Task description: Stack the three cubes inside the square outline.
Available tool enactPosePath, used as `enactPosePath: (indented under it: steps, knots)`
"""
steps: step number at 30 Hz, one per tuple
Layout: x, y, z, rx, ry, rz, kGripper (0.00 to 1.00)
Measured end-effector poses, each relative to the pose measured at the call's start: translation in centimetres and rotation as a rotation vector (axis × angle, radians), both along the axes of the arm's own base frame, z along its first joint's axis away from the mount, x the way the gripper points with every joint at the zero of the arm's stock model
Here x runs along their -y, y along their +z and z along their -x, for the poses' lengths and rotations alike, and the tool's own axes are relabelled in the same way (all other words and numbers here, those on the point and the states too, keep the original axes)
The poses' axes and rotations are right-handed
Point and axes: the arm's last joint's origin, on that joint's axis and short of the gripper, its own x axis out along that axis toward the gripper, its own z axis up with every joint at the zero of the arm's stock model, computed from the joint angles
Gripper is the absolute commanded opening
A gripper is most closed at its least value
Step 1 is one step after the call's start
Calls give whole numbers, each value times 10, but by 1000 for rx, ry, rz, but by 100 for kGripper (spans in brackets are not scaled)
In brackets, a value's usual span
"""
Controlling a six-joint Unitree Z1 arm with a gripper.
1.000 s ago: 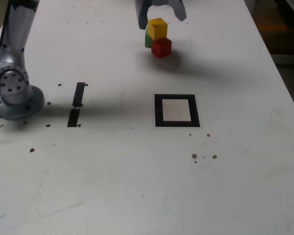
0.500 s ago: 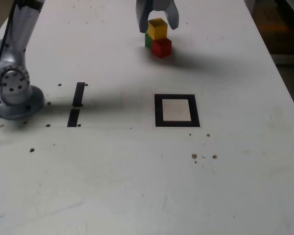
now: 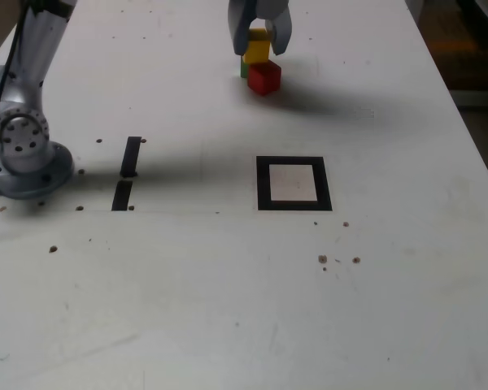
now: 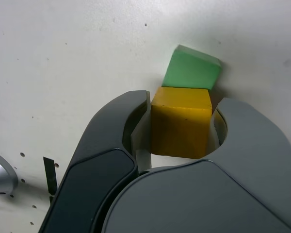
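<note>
The square outline (image 3: 294, 184) near the camera sits empty. Far beyond it, my gripper (image 3: 259, 39) has dropped from above the cluster and now pinches the yellow cube (image 4: 180, 122), which rests on the red cube beside the green cube; I judge lifting comes next

Blocks (image 3: 259, 61) clustered at far side of table (image 3: 390, 309), well beyond taped square (image 3: 294, 184). Top block (image 3: 258, 46) sits between gripper (image 3: 259, 36) jaws. Two tape strips (image 3: 127, 172) at exterior view's left of square, beside arm base (image 3: 20, 154).
</note>
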Motion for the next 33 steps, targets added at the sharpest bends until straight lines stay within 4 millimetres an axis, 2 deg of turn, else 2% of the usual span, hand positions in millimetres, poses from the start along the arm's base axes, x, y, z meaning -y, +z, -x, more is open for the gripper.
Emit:
enactPosePath:
  steps: [7,11,13,19,26,30,33]
  knots:
    - [29,31,-14,98,-69,-1,30]
    - [46,33,-24,126,-97,18,30]
    - [54,29,-30,122,-103,24,30]
    - [84,-5,-56,48,-126,45,30]
    - [92,-20,-64,25,-123,57,31]
    - [92,-22,-65,20,-123,55,40]
    - [91,-30,-67,4,-124,57,55]
